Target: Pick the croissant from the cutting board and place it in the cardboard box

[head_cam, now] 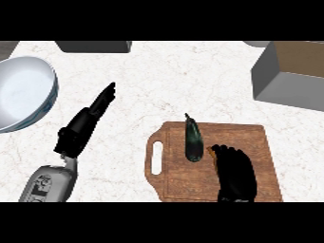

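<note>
A wooden cutting board [259, 142] with a handle slot lies at the lower middle of the counter. My right hand [234, 173] is down on the board with its fingers curled over the croissant [211, 150]. Only a tan sliver of the croissant shows at the fingertips; the rest is hidden. The cardboard box [301, 71], grey outside and brown inside, stands open at the upper right, well away from the board. My left hand [87, 123] rests open to the left of the board, fingers straight and pointing up and to the right, holding nothing.
A dark green, long vegetable [193, 140] lies on the board just left of my right hand. A large white bowl [14, 92] stands at the left edge. A grey block [94, 46] sits at the top edge.
</note>
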### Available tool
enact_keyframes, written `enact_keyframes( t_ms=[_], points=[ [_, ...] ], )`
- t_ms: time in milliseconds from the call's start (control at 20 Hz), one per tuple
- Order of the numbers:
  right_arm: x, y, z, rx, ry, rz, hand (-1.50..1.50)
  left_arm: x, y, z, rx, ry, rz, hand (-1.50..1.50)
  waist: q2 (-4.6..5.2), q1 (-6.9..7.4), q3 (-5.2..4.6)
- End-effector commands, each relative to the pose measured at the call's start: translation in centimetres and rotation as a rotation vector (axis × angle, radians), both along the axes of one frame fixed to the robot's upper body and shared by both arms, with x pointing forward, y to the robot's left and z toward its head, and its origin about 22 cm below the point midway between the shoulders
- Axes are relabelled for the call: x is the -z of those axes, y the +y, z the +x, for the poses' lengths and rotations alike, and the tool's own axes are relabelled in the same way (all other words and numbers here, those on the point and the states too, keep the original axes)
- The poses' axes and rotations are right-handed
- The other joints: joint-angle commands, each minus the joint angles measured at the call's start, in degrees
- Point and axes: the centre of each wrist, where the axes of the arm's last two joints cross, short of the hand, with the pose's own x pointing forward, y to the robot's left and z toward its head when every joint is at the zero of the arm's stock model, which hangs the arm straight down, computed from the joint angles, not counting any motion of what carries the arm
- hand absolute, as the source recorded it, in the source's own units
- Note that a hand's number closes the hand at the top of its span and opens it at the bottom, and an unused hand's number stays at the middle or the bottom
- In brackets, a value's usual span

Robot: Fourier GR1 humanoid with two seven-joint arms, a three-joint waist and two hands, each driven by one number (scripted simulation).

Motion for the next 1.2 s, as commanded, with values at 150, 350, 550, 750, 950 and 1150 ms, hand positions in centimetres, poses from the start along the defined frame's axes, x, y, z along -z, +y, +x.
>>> enact_keyframes(
  t_ms=[150,350,550,750,950,1150],
  points=[
    [2.2,0.1,-1.3,-0.056,-0.029,-0.087,1.50,-0.9,1.9,-1.0,-0.007,-0.016,0.007,0.00,0.54,0.08,0.55],
    [-1.4,-10.2,2.5,-0.110,-0.043,0.092,1.50,-0.7,1.3,-0.3,0.016,0.002,0.014,0.00,0.67,-0.06,0.59],
    [-2.4,-16.4,4.4,-0.149,-0.089,0.167,1.50,0.8,0.3,-1.6,0.000,0.001,-0.008,0.00,0.72,0.22,0.60],
    [-3.3,-19.0,6.0,-0.150,-0.212,0.117,1.50,-1.2,-0.6,0.6,-0.001,-0.014,-0.006,0.00,0.70,-0.05,0.59],
    [-6.5,-17.6,5.1,-0.138,-0.334,0.093,1.50,-0.9,-0.1,0.1,-0.009,-0.005,0.015,0.00,0.54,-0.35,0.54],
    [-11.5,-17.4,2.4,-0.188,-0.381,0.151,1.50,-0.8,0.2,-1.3,-0.005,-0.005,0.010,0.00,0.38,-0.58,0.51]
  ],
)
